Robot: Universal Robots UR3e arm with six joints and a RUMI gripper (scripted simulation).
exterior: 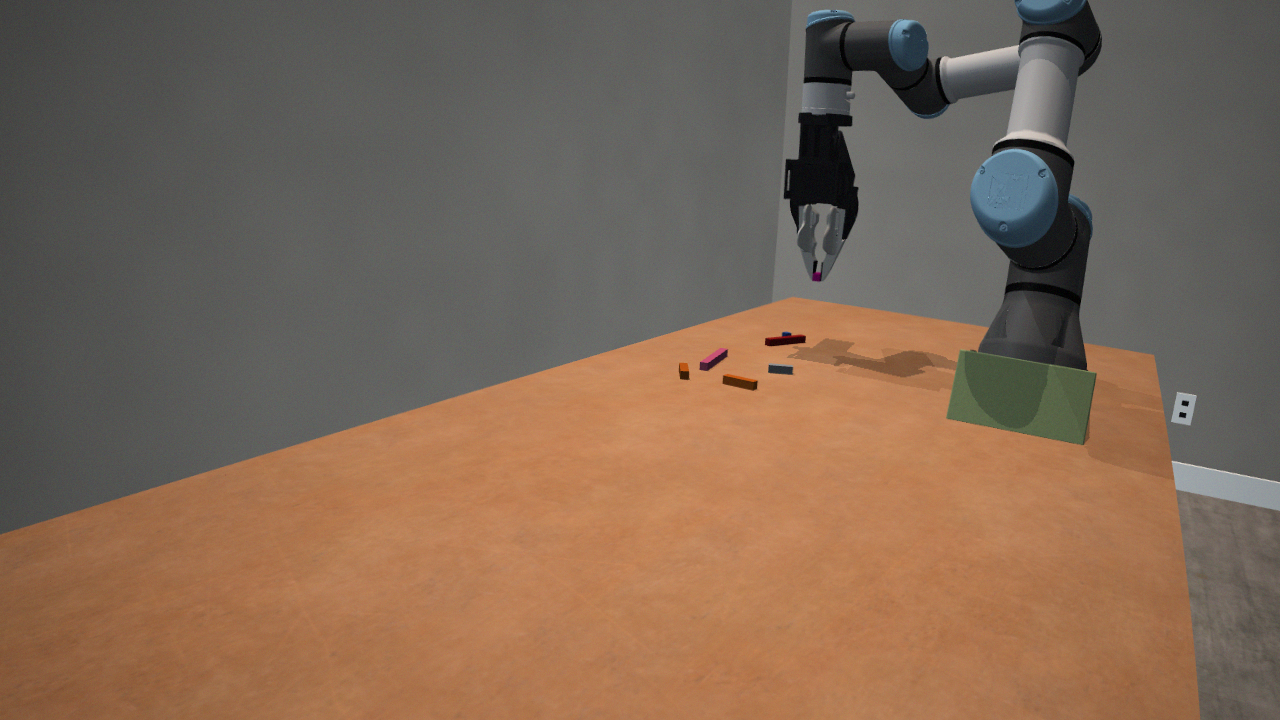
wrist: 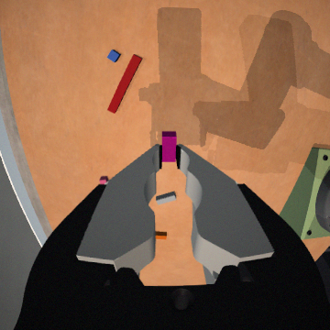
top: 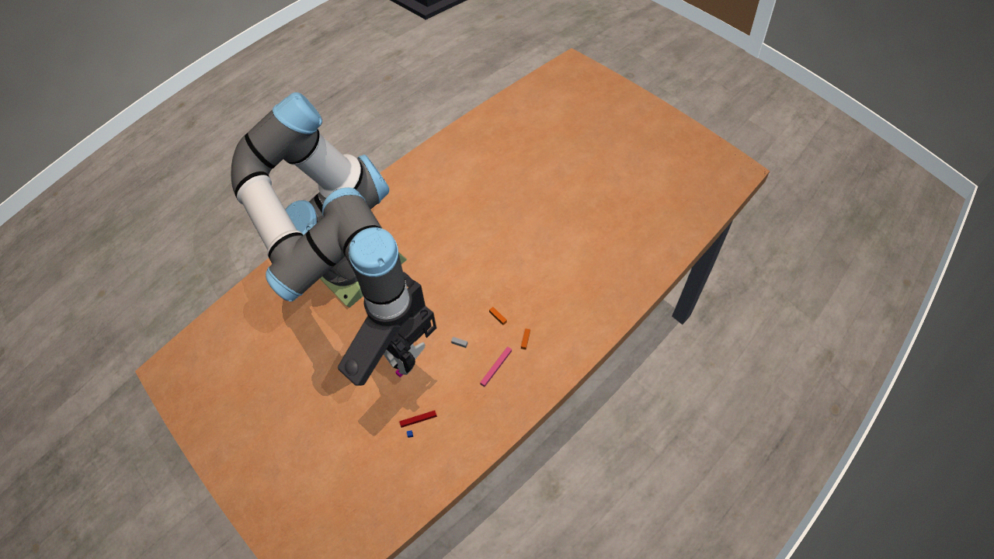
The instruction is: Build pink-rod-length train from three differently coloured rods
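Six rods lie scattered on the orange surface (top: 569,180), while a seventh, the magenta rod (wrist: 169,146), is clamped between the tips of the claw (exterior: 818,268), which hangs high above the surface, pointing down. Below it the red rod (top: 417,418) lies with the tiny blue rod (top: 410,433) just beside it (not touching). The grey rod (top: 458,341) sits near the claw's shadow. Farther out lie the pink rod (top: 495,366) and two orange rods (top: 497,315) (top: 525,338), all apart from each other.
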